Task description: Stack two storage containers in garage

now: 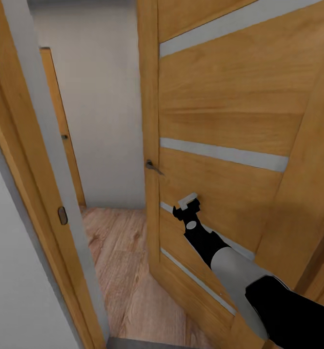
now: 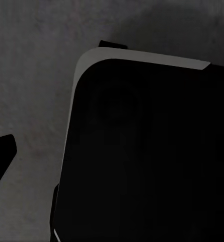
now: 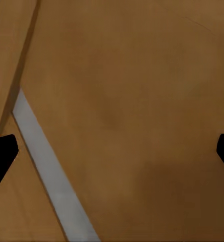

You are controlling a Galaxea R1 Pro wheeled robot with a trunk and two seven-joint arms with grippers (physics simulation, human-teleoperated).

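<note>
The two storage containers are out of view. A wooden slatted panel door with pale grey strips stands partly open in front of me. My right gripper is held out against the lower door panel, below and right of the lever handle. In the right wrist view, the right gripper is open, its black fingertips wide apart close to the wood, with nothing between them. My left gripper hangs over the dark grey floor; one fingertip shows far out to the side.
The door frame stands close on the left, leaving a narrow gap. Beyond it lie light wood planks, a pale wall and another wooden door edge. A black rounded part of my body looms beside the left gripper.
</note>
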